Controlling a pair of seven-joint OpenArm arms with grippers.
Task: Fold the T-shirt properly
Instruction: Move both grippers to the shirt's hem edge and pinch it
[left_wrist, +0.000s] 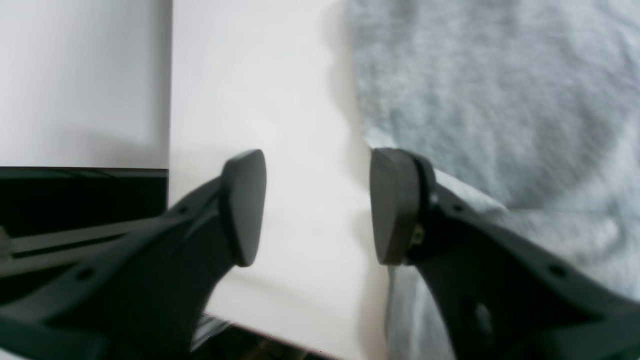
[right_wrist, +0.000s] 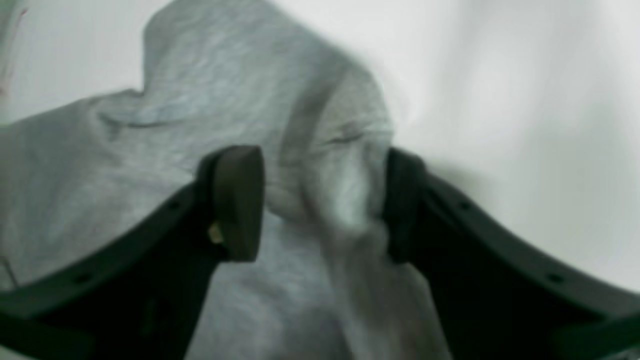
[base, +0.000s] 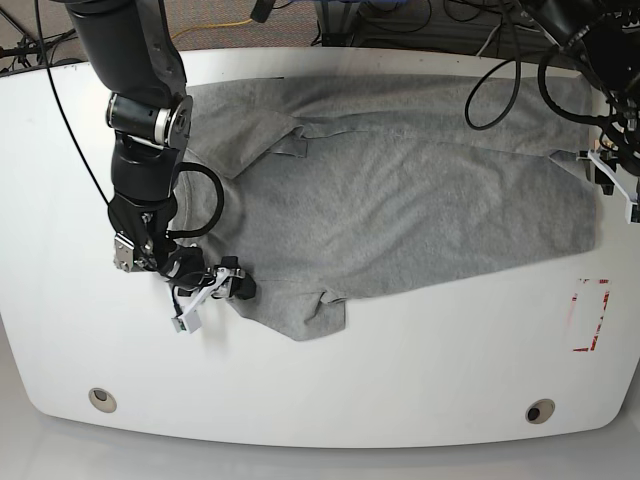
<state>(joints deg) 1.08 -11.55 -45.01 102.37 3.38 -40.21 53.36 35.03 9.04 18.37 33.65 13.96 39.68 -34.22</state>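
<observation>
At the white table's (base: 60, 200) left, the right gripper (right_wrist: 320, 205) straddles a raised, soft fold of the heather-grey T-shirt (base: 400, 200), jaws parted and not clamped, while the left gripper (left_wrist: 317, 207) stands released beside the wrinkled shirt's right edge.

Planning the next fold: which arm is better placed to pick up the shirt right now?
The right. Its fingers already straddle a raised fold of the T-shirt, while the left gripper is open over bare table beside the shirt's edge.
</observation>
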